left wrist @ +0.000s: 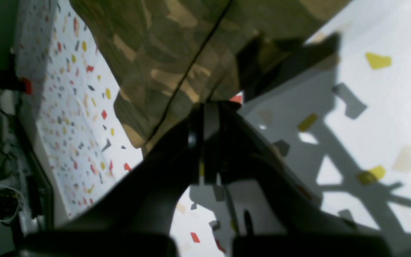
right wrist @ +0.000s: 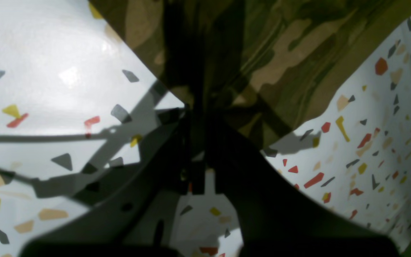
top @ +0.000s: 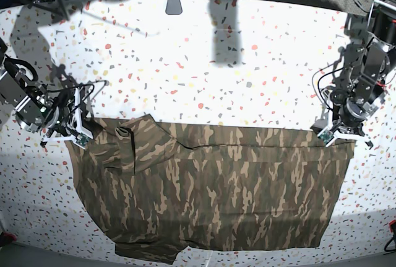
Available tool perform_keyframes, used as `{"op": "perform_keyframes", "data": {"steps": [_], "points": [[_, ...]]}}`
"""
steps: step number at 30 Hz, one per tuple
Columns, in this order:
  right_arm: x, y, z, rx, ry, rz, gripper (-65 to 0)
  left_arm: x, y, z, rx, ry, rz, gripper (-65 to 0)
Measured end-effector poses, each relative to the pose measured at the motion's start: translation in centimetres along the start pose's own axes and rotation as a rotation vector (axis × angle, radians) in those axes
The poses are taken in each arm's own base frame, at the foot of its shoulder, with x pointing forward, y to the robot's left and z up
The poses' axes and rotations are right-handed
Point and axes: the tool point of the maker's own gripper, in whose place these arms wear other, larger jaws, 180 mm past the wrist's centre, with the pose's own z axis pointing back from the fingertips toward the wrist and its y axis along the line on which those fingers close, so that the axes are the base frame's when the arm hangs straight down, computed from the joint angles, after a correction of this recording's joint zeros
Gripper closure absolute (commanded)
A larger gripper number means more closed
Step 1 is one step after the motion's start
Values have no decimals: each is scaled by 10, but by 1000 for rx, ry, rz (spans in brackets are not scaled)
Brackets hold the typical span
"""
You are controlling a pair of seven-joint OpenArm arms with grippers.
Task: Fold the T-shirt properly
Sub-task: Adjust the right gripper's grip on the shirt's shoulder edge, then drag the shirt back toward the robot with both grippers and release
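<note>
A: The base view is bright and evenly lit from above; the table (top: 204,62) bows at its edges like a wide lens, and the far corners fall dark.

B: Both wrist views are soft. The right gripper (right wrist: 196,107) is a near-black, blurred mass, with glare on the tabletop to its left.

A: Hard, angular arm shadows cross the white surface beside the left gripper (left wrist: 209,107).

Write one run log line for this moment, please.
T-shirt: spread on table | left hand: shut on corner | right hand: shut on opposite corner
</note>
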Motion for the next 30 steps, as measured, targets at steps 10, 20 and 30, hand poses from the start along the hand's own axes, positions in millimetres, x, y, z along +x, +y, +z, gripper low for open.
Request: {"op": "perform_keyframes", "data": {"steps": [10,20,30], "points": [[-71,-35,43,-243,148,48,0,15,-12,0,-55,-37,103,0],[-78,-6,57,-302,136,70,0,7,-38,33,-37,-34,51,0],[-67,27,65,-325,99,105,0,-31,-42,51,-4,-4,128,0]]}}
